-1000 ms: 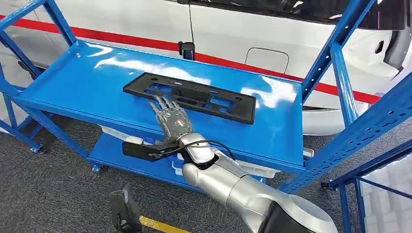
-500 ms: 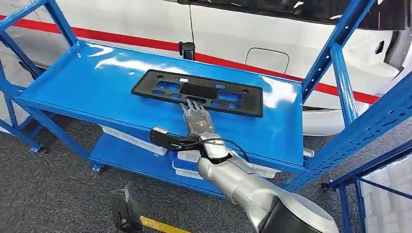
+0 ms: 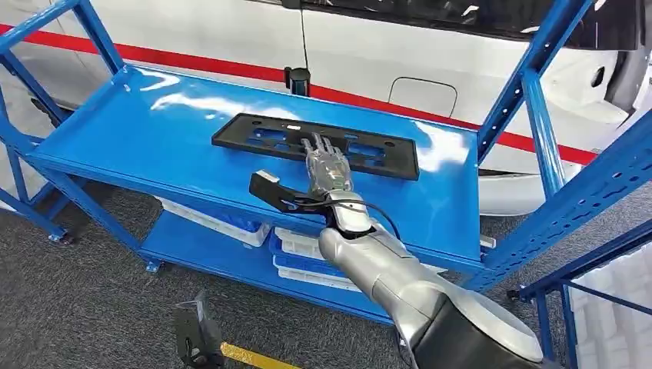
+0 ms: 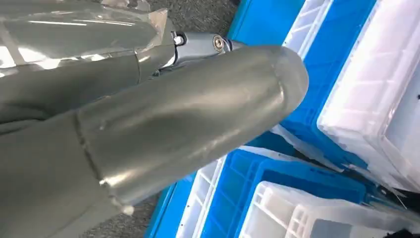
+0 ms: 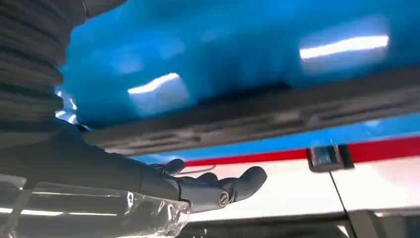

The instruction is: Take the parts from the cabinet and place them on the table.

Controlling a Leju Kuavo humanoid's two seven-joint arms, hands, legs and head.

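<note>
The right hand (image 3: 327, 165) lies flat with fingers spread on the black plate (image 3: 254, 134), which looks light, stiff and slippery; best gripped by a long edge.

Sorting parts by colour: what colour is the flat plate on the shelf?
Black, clearest in the head view: plate.

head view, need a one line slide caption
Right hand resting flat on a black plastic plate atop the blue shelf.
</note>
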